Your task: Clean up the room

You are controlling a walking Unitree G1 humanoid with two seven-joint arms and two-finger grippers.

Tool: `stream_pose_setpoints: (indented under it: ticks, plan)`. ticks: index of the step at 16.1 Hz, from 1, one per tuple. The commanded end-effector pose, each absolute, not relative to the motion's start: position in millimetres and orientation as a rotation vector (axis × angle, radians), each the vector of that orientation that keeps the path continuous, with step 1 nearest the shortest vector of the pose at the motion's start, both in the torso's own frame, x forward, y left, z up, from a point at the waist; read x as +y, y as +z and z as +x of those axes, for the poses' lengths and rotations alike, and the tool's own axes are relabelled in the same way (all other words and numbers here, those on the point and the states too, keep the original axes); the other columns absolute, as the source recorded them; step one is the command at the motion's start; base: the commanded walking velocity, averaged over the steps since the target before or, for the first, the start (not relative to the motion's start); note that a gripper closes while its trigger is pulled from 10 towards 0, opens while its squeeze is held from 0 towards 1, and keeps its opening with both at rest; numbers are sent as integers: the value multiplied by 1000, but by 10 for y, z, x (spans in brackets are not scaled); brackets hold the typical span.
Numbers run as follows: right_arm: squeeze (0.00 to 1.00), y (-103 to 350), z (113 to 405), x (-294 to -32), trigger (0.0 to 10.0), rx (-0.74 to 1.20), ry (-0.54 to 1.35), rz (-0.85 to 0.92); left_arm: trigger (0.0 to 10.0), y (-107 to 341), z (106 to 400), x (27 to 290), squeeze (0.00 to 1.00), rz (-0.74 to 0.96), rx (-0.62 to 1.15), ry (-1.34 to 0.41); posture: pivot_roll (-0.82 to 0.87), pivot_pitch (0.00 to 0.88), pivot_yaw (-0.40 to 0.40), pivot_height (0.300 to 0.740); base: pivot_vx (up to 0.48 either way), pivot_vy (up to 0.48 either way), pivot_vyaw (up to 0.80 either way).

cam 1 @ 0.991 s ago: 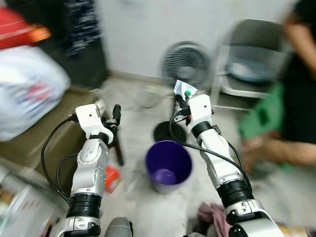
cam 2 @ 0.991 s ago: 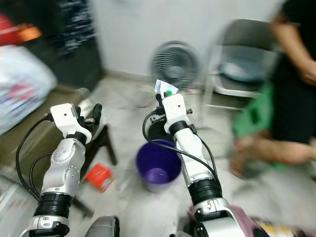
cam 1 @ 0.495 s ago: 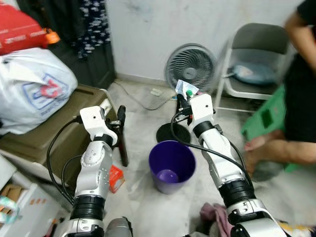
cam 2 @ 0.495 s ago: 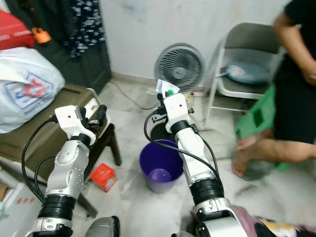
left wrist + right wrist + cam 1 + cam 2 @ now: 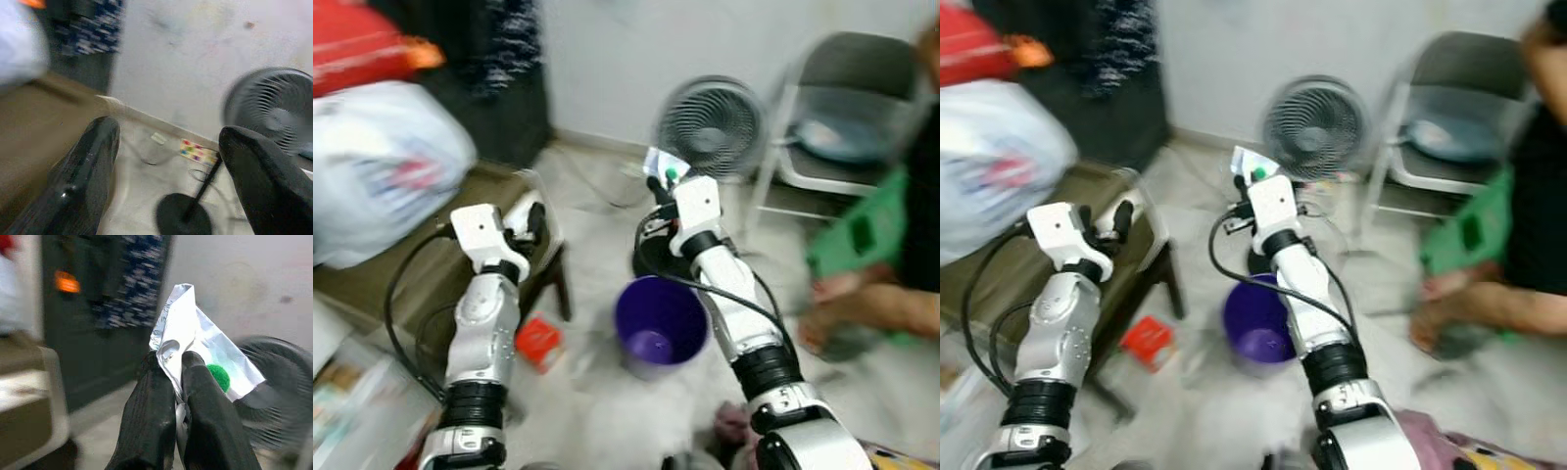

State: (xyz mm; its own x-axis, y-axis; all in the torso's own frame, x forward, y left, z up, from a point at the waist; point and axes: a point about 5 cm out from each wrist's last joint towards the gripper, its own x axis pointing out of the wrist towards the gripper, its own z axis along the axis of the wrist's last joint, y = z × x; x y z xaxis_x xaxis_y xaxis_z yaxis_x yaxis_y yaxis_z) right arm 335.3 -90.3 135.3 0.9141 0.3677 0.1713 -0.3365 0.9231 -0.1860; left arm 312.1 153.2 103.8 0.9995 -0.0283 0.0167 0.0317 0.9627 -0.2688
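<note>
While the right gripper (image 5: 173, 382) holds its jaws clenched on a crumpled white wrapper (image 5: 195, 345), the step in hand looks like carrying litter to the purple bin (image 5: 661, 328) on the floor. The wrapper is held up in the air, beyond the bin's far rim and in front of the fan (image 5: 717, 127), so the next move calls for drawing it back over the bin's mouth and letting go. It is thin, creased and glossy, with a green blob on it. The left gripper (image 5: 166, 166) hangs with jaws released, holding nothing, near the low table (image 5: 372, 284).
</note>
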Motion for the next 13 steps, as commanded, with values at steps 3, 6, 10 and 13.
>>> stream_pose_setpoints:
  ticks: [3, 6, 10, 13]
  plan:
    - [0, 1335, 3376, -1016, 10000, -194, 321, -150, 10000, 1067, 3149, 1423, 0, -274, -15, -69, 12, 0, -18, 740, 0, 0, 0]
    - [0, 1332, 3386, -1019, 10000, -190, 317, -150, 10000, 1073, 3161, 1425, 0, -270, -14, -69, 9, 0, -16, 740, 0, 0, 0]
    - [0, 1328, 3395, -1022, 10000, -189, 311, -151, 10000, 1075, 3170, 1427, 0, -270, -16, -68, 9, 0, -15, 740, 0, 0, 0]
    - [0, 1332, 3404, -1059, 10000, -189, 276, -159, 10000, 1090, 3175, 1412, 0, -290, -19, -99, 9, 0, -15, 740, 0, 0, 0]
